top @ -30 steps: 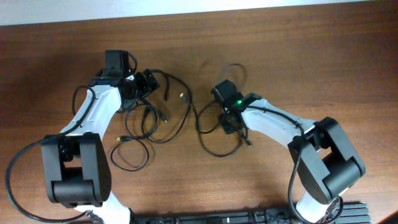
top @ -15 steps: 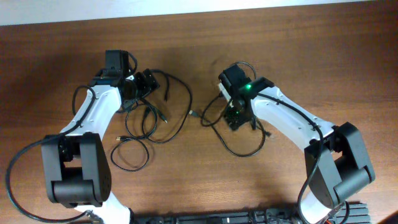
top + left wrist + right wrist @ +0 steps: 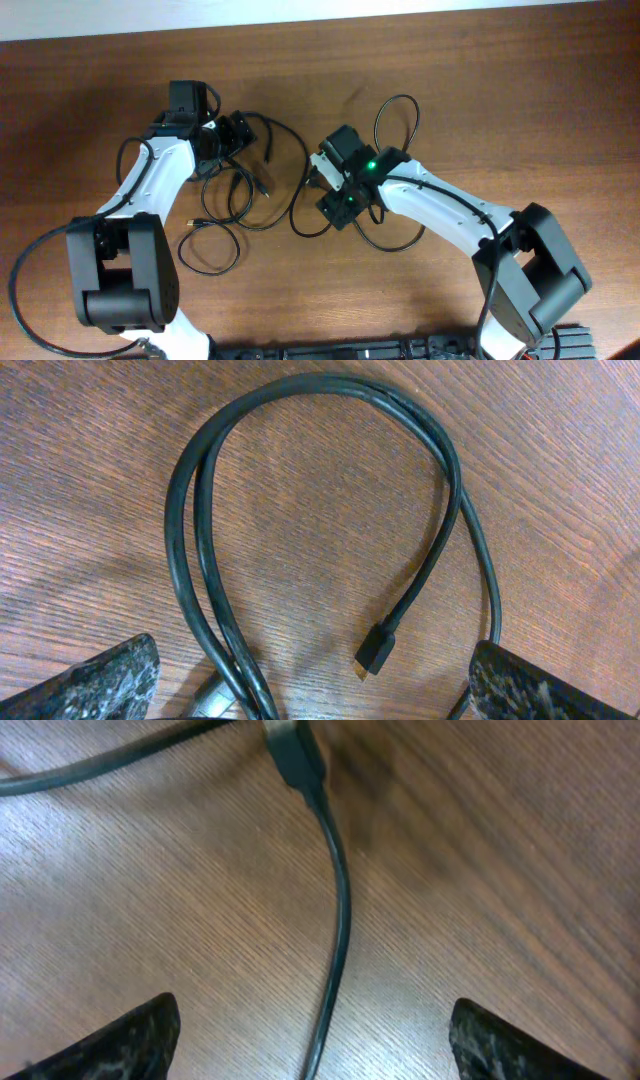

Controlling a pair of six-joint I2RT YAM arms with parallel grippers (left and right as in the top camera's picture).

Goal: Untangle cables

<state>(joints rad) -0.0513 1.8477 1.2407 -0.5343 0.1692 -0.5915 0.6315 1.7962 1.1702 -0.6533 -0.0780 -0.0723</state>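
**Two arms, two spread hands, black cables in loose loops**

One wooden surface (image 3: 520,100) carries everything. Two white-and-black arms reach in over it, the left arm (image 3: 150,180) and the right arm (image 3: 450,205). The thin black cables (image 3: 330,382) lie on the wood in two groups. One group is a set of overlapping loops beside and below the left hand (image 3: 238,135). The other is a wide curl running around the right hand (image 3: 338,205). Where the strands cross, their exact number cannot be told. The left hand is spread, its two fingertips wide apart over a doubled loop, and one plug (image 3: 376,650) lies between them. The right hand is also spread. A single strand passes between its two fingertips, touching neither, and ends in one connector (image 3: 295,755).
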